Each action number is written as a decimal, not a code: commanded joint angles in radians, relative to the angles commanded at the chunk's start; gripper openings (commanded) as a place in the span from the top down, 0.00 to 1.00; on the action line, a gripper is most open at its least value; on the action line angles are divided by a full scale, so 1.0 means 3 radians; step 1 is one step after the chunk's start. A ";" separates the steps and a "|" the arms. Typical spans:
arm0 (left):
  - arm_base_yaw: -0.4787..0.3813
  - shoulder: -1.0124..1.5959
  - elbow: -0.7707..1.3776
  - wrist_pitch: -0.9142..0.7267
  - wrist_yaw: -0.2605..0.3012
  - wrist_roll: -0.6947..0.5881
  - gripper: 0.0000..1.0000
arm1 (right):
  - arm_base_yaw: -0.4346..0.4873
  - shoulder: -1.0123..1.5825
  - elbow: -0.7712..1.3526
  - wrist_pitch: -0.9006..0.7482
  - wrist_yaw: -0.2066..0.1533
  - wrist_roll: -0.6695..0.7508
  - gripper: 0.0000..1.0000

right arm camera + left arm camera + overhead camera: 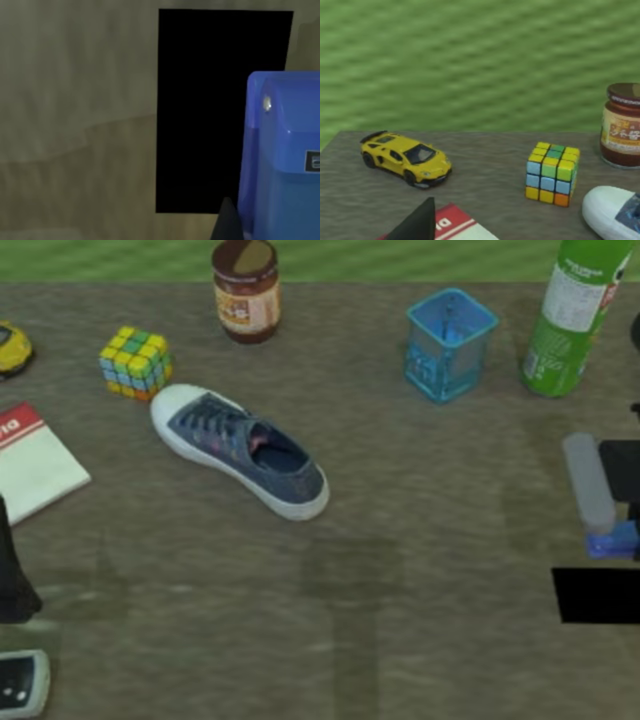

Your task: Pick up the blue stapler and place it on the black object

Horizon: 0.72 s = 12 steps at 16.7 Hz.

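Observation:
The blue stapler (610,542) hangs at the table's right edge, just off the far edge of the flat black object (595,595). My right gripper (615,532) is shut on it, with the grey arm link reaching down from behind. In the right wrist view the stapler (282,165) fills one side, one dark fingertip (227,225) rests against it, and the black rectangle (222,110) lies beyond on the table. My left arm (12,585) is parked at the left edge. One of its fingertips (417,225) shows, set wide to the side.
A denim shoe (240,448) lies mid-left. A colour cube (135,362), brown jar (246,290), translucent blue cup (449,344) and green bottle (570,320) stand along the back. At the left are a yellow toy car (10,348), red-white book (30,462) and grey-rimmed device (22,683).

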 joint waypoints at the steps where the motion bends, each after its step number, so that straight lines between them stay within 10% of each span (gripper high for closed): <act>1: 0.0000 0.0000 0.0000 0.0000 0.0000 0.0000 0.00 | -0.0001 0.0056 -0.0099 0.0158 0.0001 0.0000 1.00; 12: 0.0000 0.0000 0.0000 0.0000 0.0000 0.0000 0.00 | 0.0014 0.0349 -0.0612 0.0964 0.0002 -0.0033 0.92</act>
